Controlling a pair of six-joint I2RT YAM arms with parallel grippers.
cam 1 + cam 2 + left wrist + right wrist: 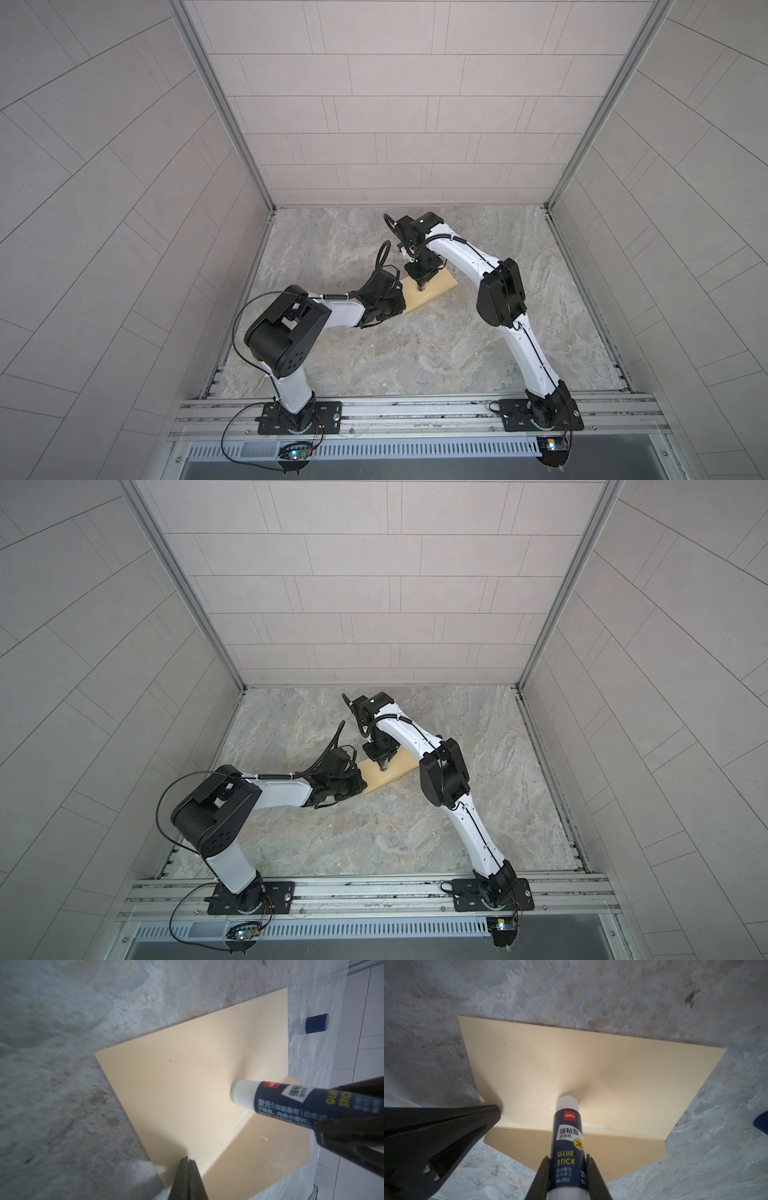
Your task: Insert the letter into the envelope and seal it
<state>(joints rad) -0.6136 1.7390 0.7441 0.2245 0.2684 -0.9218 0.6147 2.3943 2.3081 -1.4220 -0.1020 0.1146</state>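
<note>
Since the envelope (166, 1084) is thin, light manila that dents and slides, take it by an edge. It lies flat mid-table. Left gripper (188, 1164) closed at its short edge; pinching or pressing, can't tell. Right gripper (568, 1159) clamps glue stick (568, 1126), tip denting the envelope body beside the open flap (529, 1147). Letter not visible. Blue cap (316, 1023) beyond.

Plain yellow-tan envelope (529, 1064), flat, flap open, surface dimpled.

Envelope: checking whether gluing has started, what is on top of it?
The glue stick, held by the right tool, presses its tip onto the envelope near the open flap; the shut left tool rests at one edge. The inside is covered, so no letter shows.
</note>
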